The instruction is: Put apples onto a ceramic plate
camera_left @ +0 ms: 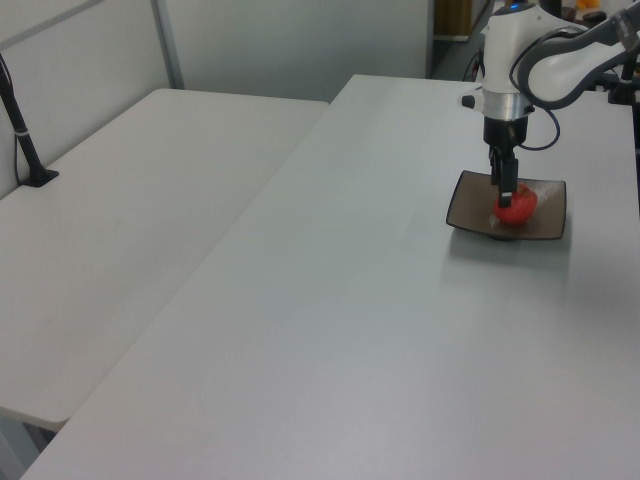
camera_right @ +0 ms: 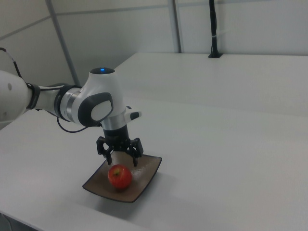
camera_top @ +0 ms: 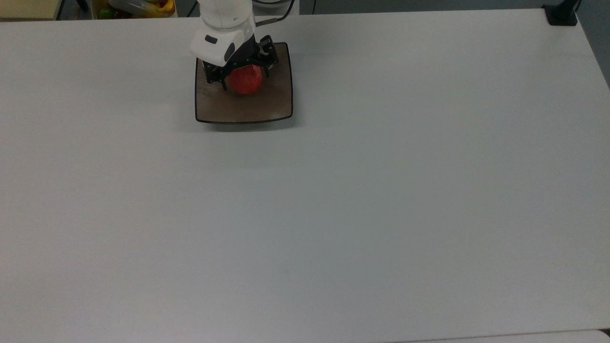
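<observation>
On plate [camera_right: 147, 174], apple [camera_right: 120, 176] beneath spread jaws

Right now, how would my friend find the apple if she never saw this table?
Start at the big white table and find the square brown ceramic plate with a thin black rim near its far edge in the top view. On it sits a small round red apple, just under the robot's black open tool. It is the one red thing on the table.

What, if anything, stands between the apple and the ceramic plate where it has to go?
Nothing visible does. The apple already rests on the ceramic plate, and the gripper hangs open just above it, its fingers clear of the fruit in the right view.
</observation>
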Available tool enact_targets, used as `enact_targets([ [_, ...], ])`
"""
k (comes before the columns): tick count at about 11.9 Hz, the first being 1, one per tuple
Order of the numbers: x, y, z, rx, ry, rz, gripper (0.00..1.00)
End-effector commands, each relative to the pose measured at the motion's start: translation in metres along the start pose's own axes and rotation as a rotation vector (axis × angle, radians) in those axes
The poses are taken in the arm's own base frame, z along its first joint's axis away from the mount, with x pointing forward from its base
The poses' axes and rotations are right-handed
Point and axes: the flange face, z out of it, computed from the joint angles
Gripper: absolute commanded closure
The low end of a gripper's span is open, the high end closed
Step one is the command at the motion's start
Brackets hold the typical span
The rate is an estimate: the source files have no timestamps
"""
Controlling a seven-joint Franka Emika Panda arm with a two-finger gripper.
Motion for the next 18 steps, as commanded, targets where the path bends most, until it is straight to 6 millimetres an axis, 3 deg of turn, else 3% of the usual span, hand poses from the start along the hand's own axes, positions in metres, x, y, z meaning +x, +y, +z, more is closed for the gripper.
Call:
enact_targets([
  [1, 0.004, -0.004, -0.026, 0.008, 0.014, -0.005, 0.0],
  [3, 0.018, -0.015, -0.068, 0.011, 0.009, 0.019, 0.0],
  [6, 0.038, -0.025, -0.165, 0.006, 0.071, 0.192, 0.0],
  [8, 0.042, -0.03, -0.215, 0.005, 0.125, 0.301, 0.0],
  [12, 0.028, -0.051, -0.282, 0.069, 0.105, 0.459, 0.0],
  [14, 0.023, -0.047, -0.283, 0.055, 0.093, 0.449, 0.0],
  [18, 0.034, -0.038, -0.274, 0.032, 0.168, 0.28, 0.0],
])
